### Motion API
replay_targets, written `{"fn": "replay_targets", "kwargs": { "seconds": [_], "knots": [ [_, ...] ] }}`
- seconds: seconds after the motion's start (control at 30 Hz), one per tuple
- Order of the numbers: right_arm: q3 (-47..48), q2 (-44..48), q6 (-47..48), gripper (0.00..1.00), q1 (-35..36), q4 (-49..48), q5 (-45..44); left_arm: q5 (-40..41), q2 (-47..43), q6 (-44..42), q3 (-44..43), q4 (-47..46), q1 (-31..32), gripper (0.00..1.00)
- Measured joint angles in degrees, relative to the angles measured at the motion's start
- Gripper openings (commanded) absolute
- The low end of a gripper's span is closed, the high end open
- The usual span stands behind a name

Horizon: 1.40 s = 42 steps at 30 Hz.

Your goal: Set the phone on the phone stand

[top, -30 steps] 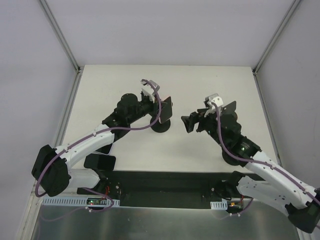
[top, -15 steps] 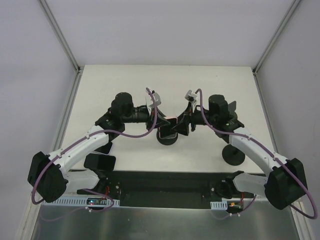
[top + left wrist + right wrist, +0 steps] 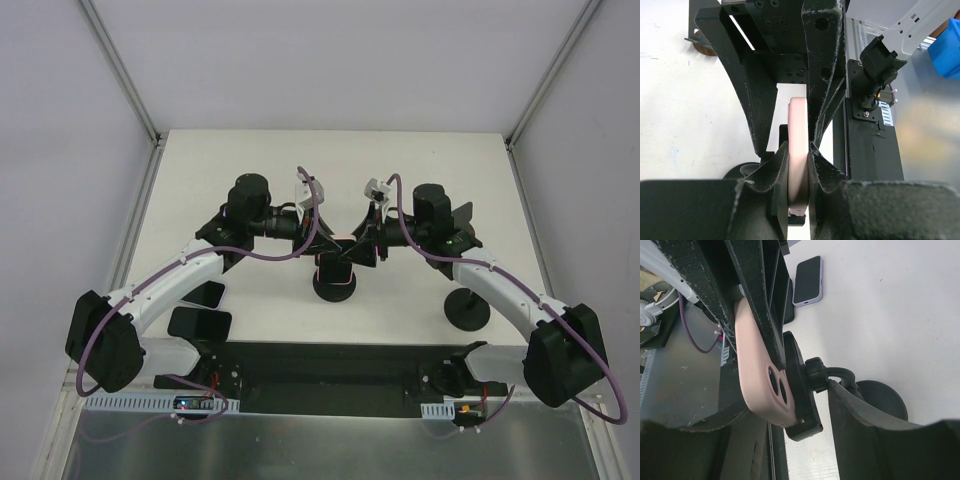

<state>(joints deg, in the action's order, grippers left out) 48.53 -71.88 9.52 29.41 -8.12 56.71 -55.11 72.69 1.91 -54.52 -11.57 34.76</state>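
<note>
Phone: a pink-cased phone [image 3: 798, 130] is directly above the round base of the phone stand [image 3: 801, 395]. Its back is tilted off the stand's black cradle plate and its lower end is down at the cradle's lip.
Phone stand: it is black, with a short neck and ball joint between the cradle and the base. It stands near the middle of the surface [image 3: 250, 170].
Left gripper: the left gripper [image 3: 798, 170] reaches in from the stand's left. Its fingers are clamped on the phone, one pad on each face, and the thin edge of the pink case shows between them.
Right gripper: the right gripper [image 3: 782, 407] reaches in from the stand's right. Its fingers are apart and straddle both phone and cradle. One finger is on the phone's side and the other is behind the cradle, with a sliver of surface showing between that finger and the plate.
Second stand: another black stand [image 3: 467, 312] is well to the right of the phone stand, nearer the arm bases.
Spare phone: a lilac-edged phone [image 3: 808, 281] lies flat, screen up, to the left of the phone stand.
</note>
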Motion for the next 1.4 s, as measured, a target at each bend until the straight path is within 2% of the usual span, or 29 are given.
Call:
{"fn": "replay_targets", "kwargs": {
  "seconds": [0.07, 0.13, 0.53, 0.57, 0.67, 0.7, 0.83, 1.2, 1.23, 1.3, 1.37, 1.4],
  "knots": [
    [0.0, 0.0, 0.1, 0.62, 0.0, 0.0, -0.1, 0.0, 0.2, 0.2, -0.1, -0.1, 0.0, 0.0],
    [0.0, -0.2, 0.2, 0.68, 0.1, 0.0, -0.3, -0.1, 0.3, 0.2, -0.2, -0.2, 0.0, 0.0],
    [0.0, -1.4, 2.1, 0.67, 0.2, 1.6, -2.5, -0.1, 0.4, 0.4, -0.2, -0.5, 0.0, 0.0],
    [0.0, -1.5, 2.1, 0.65, 0.4, 1.7, -2.6, -0.1, 0.4, 0.4, -0.2, -0.5, 0.0, 0.0],
    [0.0, -1.9, 2.2, 0.33, 0.9, 2.0, -2.4, 0.3, 0.4, 0.7, 0.1, -1.2, 0.0, 0.0],
    [0.1, -1.9, 2.3, 0.03, 1.2, 2.0, -2.3, 0.5, 0.4, 0.8, 0.3, -1.7, -0.1, 0.0],
    [0.4, -2.1, 4.3, 0.0, 2.6, 1.3, -3.8, 2.5, 0.4, 3.3, 1.2, -4.0, -1.2, 0.0],
    [-2.9, 3.0, -7.6, 0.0, 9.6, -0.1, -20.5, 2.6, -2.0, 3.4, 4.3, -6.8, -1.5, 0.0],
    [-3.0, 3.0, -8.0, 0.11, 9.7, -0.3, -20.9, 2.6, -2.0, 3.4, 4.4, -7.0, -1.5, 0.0],
    [-2.8, 2.8, -8.3, 0.56, 9.4, -0.2, -20.5, 2.6, -2.1, 3.5, 4.6, -7.4, -1.5, 0.0],
    [-2.1, 2.2, -8.4, 0.68, 8.9, 0.5, -19.2, 2.7, -2.2, 3.8, 4.9, -7.9, -1.5, 0.0],
    [-1.6, 1.7, -8.9, 0.77, 8.8, 0.7, -19.7, 3.2, -2.3, 3.9, 5.3, -8.6, -1.1, 0.0]
  ]
}}
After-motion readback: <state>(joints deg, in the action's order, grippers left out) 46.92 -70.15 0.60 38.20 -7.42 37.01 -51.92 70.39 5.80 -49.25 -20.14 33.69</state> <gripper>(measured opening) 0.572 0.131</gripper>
